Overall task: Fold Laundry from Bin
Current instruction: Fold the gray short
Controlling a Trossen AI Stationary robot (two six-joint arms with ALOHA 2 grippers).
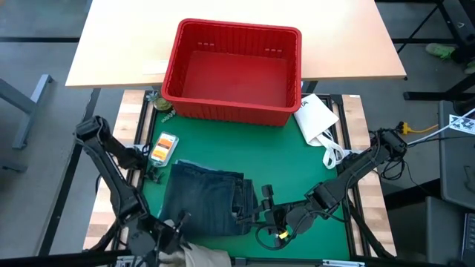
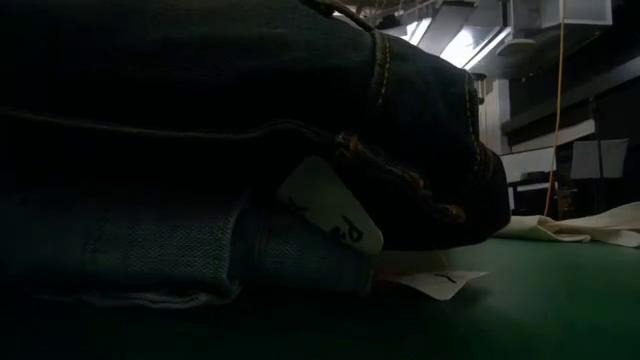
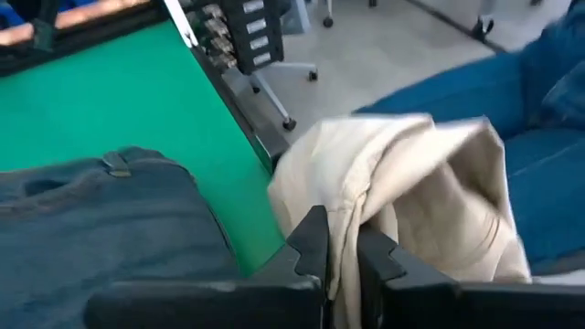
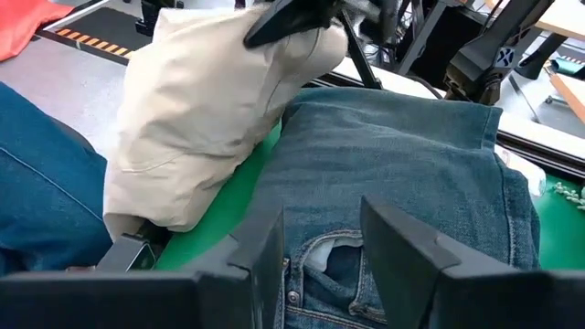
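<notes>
Dark blue denim jeans (image 1: 208,196) lie folded on the green mat (image 1: 297,170); in the low view the jeans (image 2: 200,120) fill most of the picture. The red bin (image 1: 172,74) stands at the far side, with nothing showing inside. At the table's near edge my left gripper (image 3: 343,260) is shut on tan khaki trousers (image 3: 411,183), which also show bunched in the right wrist view (image 4: 192,119) and at the high view's bottom (image 1: 208,258). My right gripper (image 4: 320,247) stands open over the jeans' waistband and pocket (image 4: 329,256), at their right edge (image 1: 261,202). My left gripper pinches a bunched fold of the tan trousers (image 3: 345,219) between its two fingers; how many layers cannot be told. The fingers slant down toward the table's near edge. The cloth hangs slack in a heap beyond that edge. My right gripper: whether its fingers touch the jeans cannot be told.
A white packet with handles (image 1: 318,122) lies right of the bin, and a small orange-and-white packet (image 1: 163,146) lies left of the jeans. A white card (image 2: 335,215) pokes out from under the jeans. Blue denim (image 4: 46,183) shows beyond the near edge.
</notes>
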